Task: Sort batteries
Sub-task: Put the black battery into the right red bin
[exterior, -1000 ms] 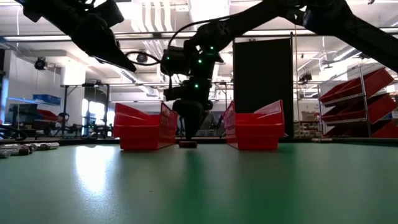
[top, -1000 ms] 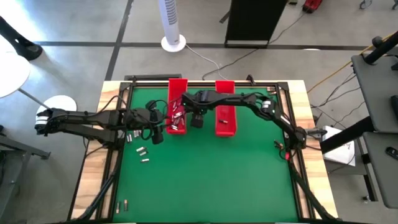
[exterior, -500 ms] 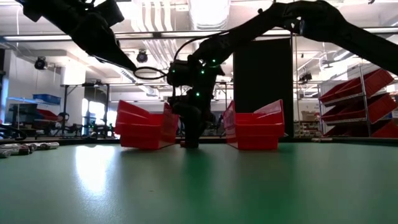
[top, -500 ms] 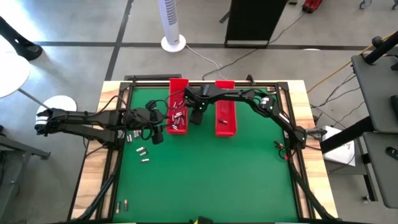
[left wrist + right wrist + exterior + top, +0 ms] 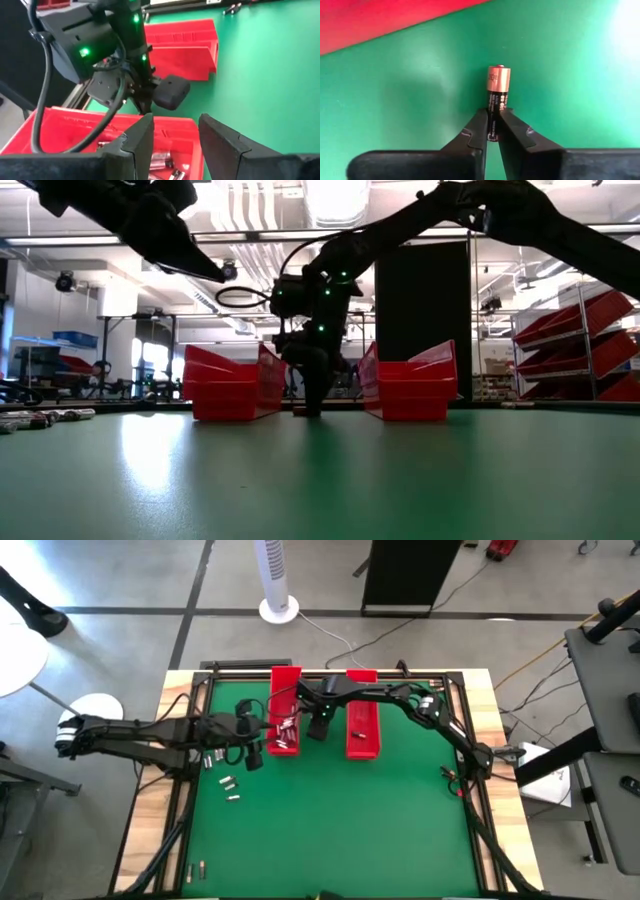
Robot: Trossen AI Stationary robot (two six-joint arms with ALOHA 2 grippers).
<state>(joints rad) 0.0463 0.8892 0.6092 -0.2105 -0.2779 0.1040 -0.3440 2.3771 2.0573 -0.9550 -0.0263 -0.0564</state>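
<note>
High view: green-topped bench (image 5: 330,830) framed in pale wood, concrete floor around. Two long narrow red plastic trays stand at the far side; the left red tray (image 5: 285,690) holds small silvery cylinders, the right red tray (image 5: 362,740) holds one near its front end. Loose small silvery-grey batteries (image 5: 228,783) lie on the mat near the left arm. Right tool (image 5: 318,732) is down in the gap between the trays; left tool (image 5: 262,736) hangs just beside the left tray.

Low view: right arm drops steeply, tool tip at the mat between the trays.

Left wrist view: left fingers (image 5: 140,142) set narrowly apart, empty, over the left tray's batteries.

Right wrist view: right tool clamps a black-and-copper cylindrical battery (image 5: 498,80) by its dark end, on the mat beside a tray wall.

Judgement: pick step; next comes a lift and carry over the proper tray.
</note>
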